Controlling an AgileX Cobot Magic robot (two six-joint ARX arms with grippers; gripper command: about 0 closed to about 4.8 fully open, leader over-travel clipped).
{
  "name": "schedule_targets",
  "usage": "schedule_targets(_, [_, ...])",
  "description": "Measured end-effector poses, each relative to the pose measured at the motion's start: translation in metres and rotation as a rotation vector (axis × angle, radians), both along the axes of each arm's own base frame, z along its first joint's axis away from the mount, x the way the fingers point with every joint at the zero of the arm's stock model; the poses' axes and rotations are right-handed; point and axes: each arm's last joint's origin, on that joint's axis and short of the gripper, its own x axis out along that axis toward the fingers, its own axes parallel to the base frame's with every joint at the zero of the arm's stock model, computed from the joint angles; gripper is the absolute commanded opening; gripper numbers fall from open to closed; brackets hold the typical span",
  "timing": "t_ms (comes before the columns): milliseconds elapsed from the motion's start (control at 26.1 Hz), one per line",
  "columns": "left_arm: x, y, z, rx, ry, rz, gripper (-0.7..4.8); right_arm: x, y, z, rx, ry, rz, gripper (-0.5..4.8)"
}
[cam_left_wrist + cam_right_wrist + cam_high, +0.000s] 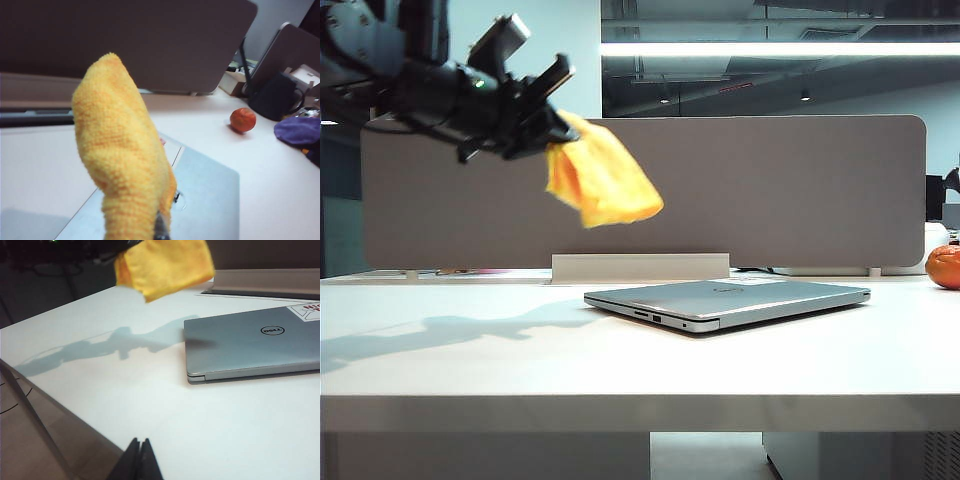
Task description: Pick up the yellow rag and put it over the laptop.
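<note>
The yellow rag (602,177) hangs in the air, high above the table and left of the laptop (730,300), pinched in my left gripper (555,128). In the left wrist view the rag (120,150) fills the middle and hides most of the jaws, with the laptop's lid (205,200) below it. The closed silver laptop (250,342) lies flat on the white table (470,350). My right gripper (139,445) is shut with nothing in it, low over the table's near edge; from there the rag (162,265) shows hanging at the far side.
An orange fruit (945,266) sits at the table's far right, also seen as the orange fruit (243,120). A grey partition (770,190) stands behind the table. A purple cloth (299,131) and a dark mug are beyond the fruit.
</note>
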Motion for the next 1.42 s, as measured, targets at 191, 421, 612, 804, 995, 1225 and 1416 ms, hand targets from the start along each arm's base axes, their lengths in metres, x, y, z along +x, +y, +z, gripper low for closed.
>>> schedule_targets(191, [0.014, -0.033, 0.014, 0.000, -0.045, 0.001, -0.06, 0.000, 0.000, 0.000, -0.001, 0.000, -0.009, -0.05])
schedule_targets(421, [0.044, -0.080, 0.003, 0.009, -0.024, -0.066, -0.06, 0.000, 0.000, 0.000, -0.001, 0.000, -0.011, -0.05])
schedule_targets(612, [0.067, -0.107, -0.009, 0.041, 0.037, -0.093, -0.06, 0.000, 0.000, 0.000, -0.001, 0.000, -0.011, -0.05])
schedule_targets(804, [0.086, -0.132, -0.032, 0.109, 0.167, -0.120, -0.06, 0.000, 0.000, 0.000, -0.001, 0.000, -0.011, -0.05])
schedule_targets(995, [0.093, -0.143, -0.053, 0.179, 0.297, -0.133, -0.05, 0.000, 0.000, 0.000, -0.001, 0.000, -0.011, -0.05])
schedule_targets(1225, [0.093, -0.138, -0.062, 0.244, 0.375, -0.043, 2.43, 0.000, 0.000, 0.000, -0.001, 0.000, -0.011, -0.05])
schedule_targets(1416, [0.097, -0.130, -0.064, 0.257, 0.392, -0.003, 4.41, 0.000, 0.000, 0.000, -0.001, 0.000, -0.011, -0.05])
